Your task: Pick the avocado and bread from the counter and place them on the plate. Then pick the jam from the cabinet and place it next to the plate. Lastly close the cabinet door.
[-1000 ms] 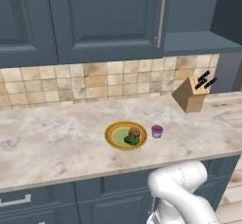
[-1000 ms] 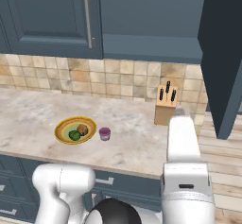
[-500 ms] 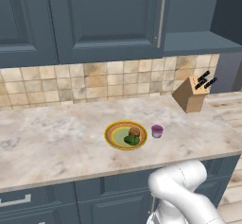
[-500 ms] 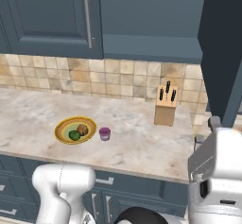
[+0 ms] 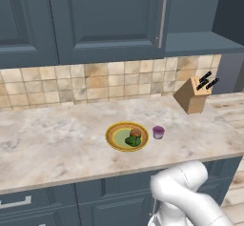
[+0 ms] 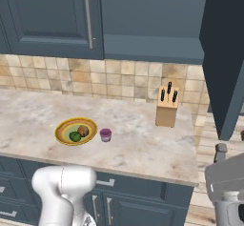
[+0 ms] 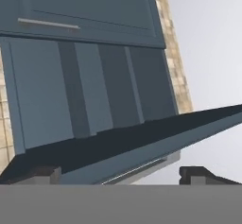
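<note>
Food on plate, jam beside it.
Avocado [image 5: 132, 141] and bread [image 5: 135, 133] on plate [image 5: 114, 133] mid-counter [image 5: 52, 144]; jam [image 5: 158, 132] just beside; cabinet door [image 7: 142, 147] open; fingers [image 7: 45, 173] wide apart, holding nothing.

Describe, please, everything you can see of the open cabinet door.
The cabinet door is a tall, dark blue-grey panel that looks painted, standing swung out from the wall cabinet at the counter's far right end, past the knife block. In the right base view it is seen nearly edge-on, hanging upright. In the hand view its edge slants across the picture, close before the open gripper, whose fingertips flank it; contact cannot be told.
</note>
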{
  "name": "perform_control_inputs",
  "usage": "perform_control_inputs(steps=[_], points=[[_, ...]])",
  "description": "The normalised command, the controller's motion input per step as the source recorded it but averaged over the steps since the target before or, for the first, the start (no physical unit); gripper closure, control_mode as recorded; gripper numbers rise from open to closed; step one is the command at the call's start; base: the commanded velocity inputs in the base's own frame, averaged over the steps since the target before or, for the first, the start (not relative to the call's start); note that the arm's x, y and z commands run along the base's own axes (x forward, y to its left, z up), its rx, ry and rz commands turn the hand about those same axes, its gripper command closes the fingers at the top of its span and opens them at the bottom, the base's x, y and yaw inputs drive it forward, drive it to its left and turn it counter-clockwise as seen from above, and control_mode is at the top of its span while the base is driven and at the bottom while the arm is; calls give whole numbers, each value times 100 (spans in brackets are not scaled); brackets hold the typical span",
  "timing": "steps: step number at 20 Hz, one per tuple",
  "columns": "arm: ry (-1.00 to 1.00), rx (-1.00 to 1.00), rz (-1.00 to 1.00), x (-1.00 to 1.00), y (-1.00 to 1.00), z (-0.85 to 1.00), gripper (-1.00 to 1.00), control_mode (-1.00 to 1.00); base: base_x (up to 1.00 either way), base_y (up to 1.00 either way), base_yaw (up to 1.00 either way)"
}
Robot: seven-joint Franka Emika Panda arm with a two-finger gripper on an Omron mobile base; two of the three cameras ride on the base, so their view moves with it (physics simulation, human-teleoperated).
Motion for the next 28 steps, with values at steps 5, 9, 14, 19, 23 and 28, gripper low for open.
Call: perform_control_inputs(steps=[5,9,14,19,23,28], points=[[0,0,3,-2,-41,0,-100,-100,0,0,0],[0,-1,3,0,-38,0,-100,-100,0,0,0],[0,-6,3,0,-36,-1,-100,-100,0,0,0],[1,-8,2,2,-26,-18,-100,-100,0,0,0],[5,-9,2,10,-19,-27,-100,-100,0,0,0],[10,-3,1,29,-15,-24,-100,-100,0,0,0]])
